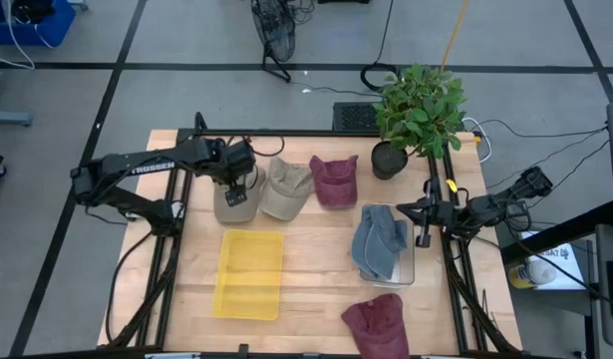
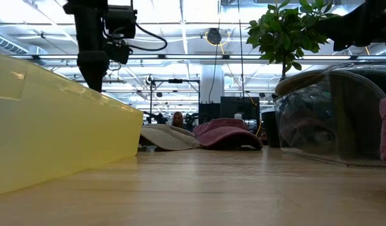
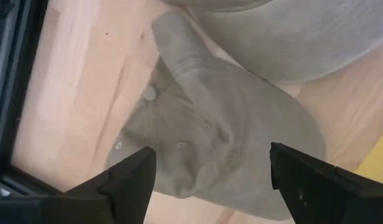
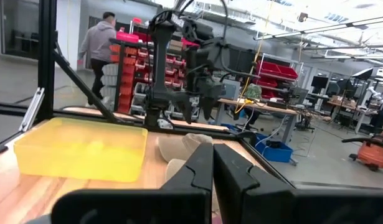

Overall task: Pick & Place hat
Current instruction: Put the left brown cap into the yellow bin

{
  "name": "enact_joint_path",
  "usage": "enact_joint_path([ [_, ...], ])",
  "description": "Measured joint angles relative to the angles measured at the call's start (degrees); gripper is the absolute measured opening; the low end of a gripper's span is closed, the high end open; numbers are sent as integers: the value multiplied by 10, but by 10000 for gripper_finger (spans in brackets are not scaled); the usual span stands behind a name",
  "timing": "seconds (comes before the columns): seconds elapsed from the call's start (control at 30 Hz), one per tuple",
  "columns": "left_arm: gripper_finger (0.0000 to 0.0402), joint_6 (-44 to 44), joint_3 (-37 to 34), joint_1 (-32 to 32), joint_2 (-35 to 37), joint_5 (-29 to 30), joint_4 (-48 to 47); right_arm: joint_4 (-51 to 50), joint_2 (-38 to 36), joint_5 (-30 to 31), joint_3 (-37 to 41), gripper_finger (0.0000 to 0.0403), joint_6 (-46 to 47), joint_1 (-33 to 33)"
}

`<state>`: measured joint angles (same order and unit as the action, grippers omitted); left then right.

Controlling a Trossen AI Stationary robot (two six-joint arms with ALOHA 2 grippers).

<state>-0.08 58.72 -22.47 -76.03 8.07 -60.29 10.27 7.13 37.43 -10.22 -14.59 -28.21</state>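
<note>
Hovering with fingers spread, the left hand (image 3: 210,180) hangs over a soft grey-beige cloth hat (image 3: 216,130) lying domed on the pale wooden tabletop (image 1: 316,249); right hand (image 4: 213,174) pressed together.

Grey floor (image 1: 186,40) marked with dark lines surrounds the wooden counter (image 1: 316,269). A potted plant (image 1: 418,112) stands at the counter's far right corner. Beyond are red storage racks (image 4: 132,62), workbenches, bright ceiling strip lights (image 2: 180,12), and a person (image 4: 99,43) walking.

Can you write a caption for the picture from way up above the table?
Left gripper open over a gray hat, beside tan and maroon hats.
</note>
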Motion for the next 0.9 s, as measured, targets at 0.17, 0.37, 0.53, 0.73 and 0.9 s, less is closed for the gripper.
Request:
enact_joint_path([
  [0.17,309,16,0,-24,-25,-26,4,-3,12,0,0,0,0,0],
  [0.37,316,29,0,-51,-59,-37,5,-2,13,0,0,0,0,0],
  [0.53,312,37,0,-60,-85,-55,4,-2,13,0,0,0,-6,0],
  [0.73,309,41,0,-60,-110,-66,10,-2,13,0,0,0,-10,0],
  [0.9,310,40,0,-60,-134,-65,29,-2,13,0,0,0,-11,0],
])
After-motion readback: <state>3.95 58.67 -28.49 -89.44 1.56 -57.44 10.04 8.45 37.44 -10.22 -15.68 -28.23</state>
